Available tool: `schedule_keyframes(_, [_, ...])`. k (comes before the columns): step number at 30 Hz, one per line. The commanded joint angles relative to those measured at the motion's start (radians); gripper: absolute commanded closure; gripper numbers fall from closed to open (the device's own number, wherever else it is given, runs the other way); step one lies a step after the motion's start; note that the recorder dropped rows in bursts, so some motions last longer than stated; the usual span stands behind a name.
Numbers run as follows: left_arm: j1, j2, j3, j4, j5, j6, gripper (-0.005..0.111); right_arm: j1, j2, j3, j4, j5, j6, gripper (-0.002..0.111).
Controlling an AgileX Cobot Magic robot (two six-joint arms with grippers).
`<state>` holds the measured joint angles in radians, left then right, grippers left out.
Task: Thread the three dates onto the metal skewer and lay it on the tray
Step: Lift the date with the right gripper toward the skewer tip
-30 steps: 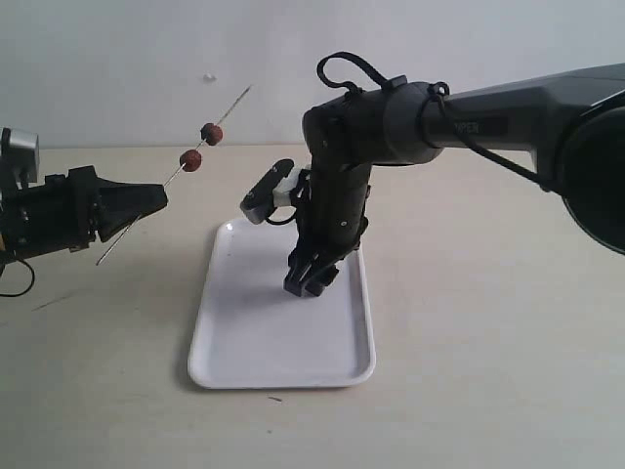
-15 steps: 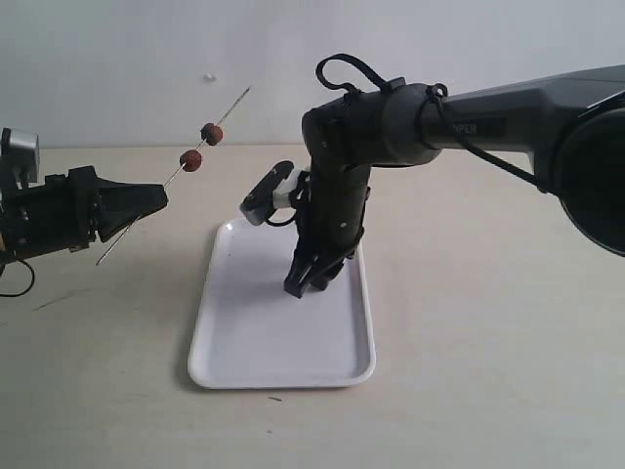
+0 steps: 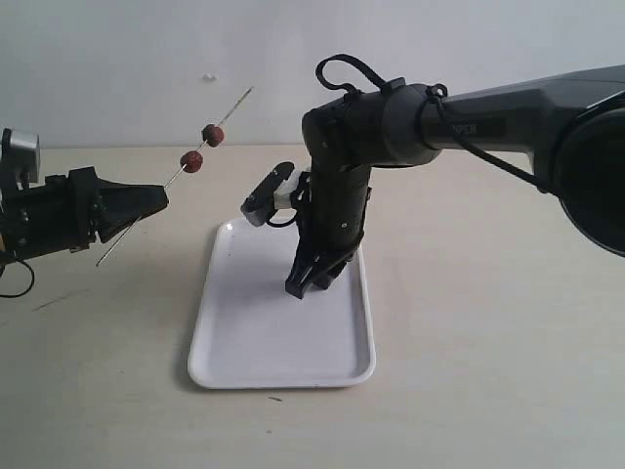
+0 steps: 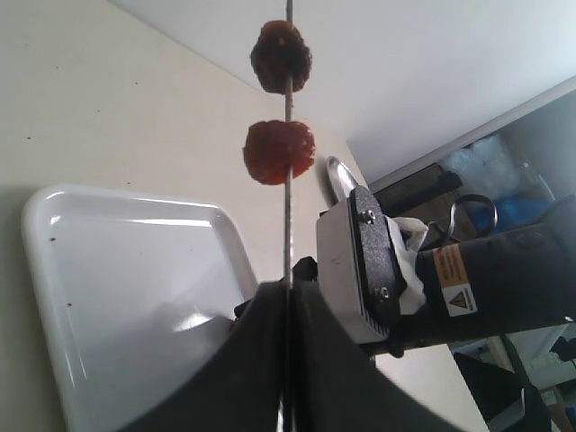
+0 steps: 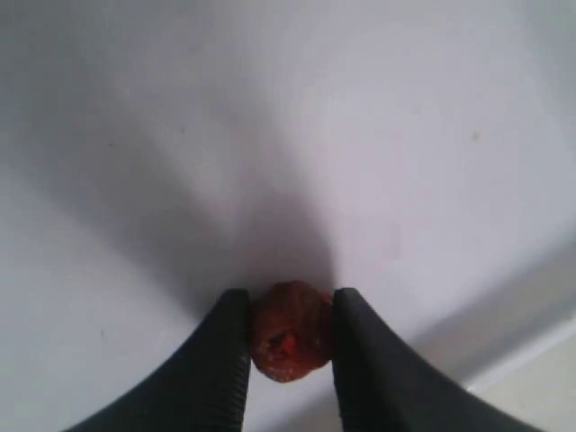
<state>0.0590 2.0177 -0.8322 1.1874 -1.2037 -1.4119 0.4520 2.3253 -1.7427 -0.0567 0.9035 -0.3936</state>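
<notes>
Closing from its wider earlier gap, right pincer (image 5: 290,306) grips a date (image 5: 290,333); left pincer (image 4: 289,290) clamps skewer (image 4: 288,211).

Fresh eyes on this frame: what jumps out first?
First, the metal skewer, clamped in the left pincer and slanting up in the air to the left of the tray, with a lower date and an upper date threaded on it. Next, the right pincer pointing down onto the white tray, its tips closed on either side of the reddish-brown third date.
</notes>
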Motion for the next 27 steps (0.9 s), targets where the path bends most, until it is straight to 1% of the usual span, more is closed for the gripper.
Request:
schedule_keyframes(1, [0.001,-0.01,0.006,-0.001,-0.017,-0.005,0.107,0.001,0.015,0.0,-0.004,0.005,0.003,0.082])
schedule_keyframes(9, [0.001,-0.01,0.006,0.005,-0.017,-0.005,0.107,0.001,0.012,0.0,0.007,0.006,0.005,0.088])
schedule_keyframes(13, [0.001,-0.01,0.006,0.02,-0.017,0.003,0.107,0.001,-0.023,0.0,0.007,0.076,0.003,0.088])
schedule_keyframes(16, [0.001,-0.01,0.006,0.045,-0.017,0.003,0.107,-0.035,-0.079,0.0,0.021,0.117,0.001,0.088])
schedule_keyframes(23, [0.001,-0.01,0.006,0.096,-0.017,0.003,0.107,-0.205,-0.189,0.0,0.341,0.168,-0.185,0.088])
schedule_keyframes(27, [0.001,-0.01,0.006,0.143,-0.017,0.003,0.107,-0.302,-0.211,-0.002,0.539,0.187,-0.295,0.088])
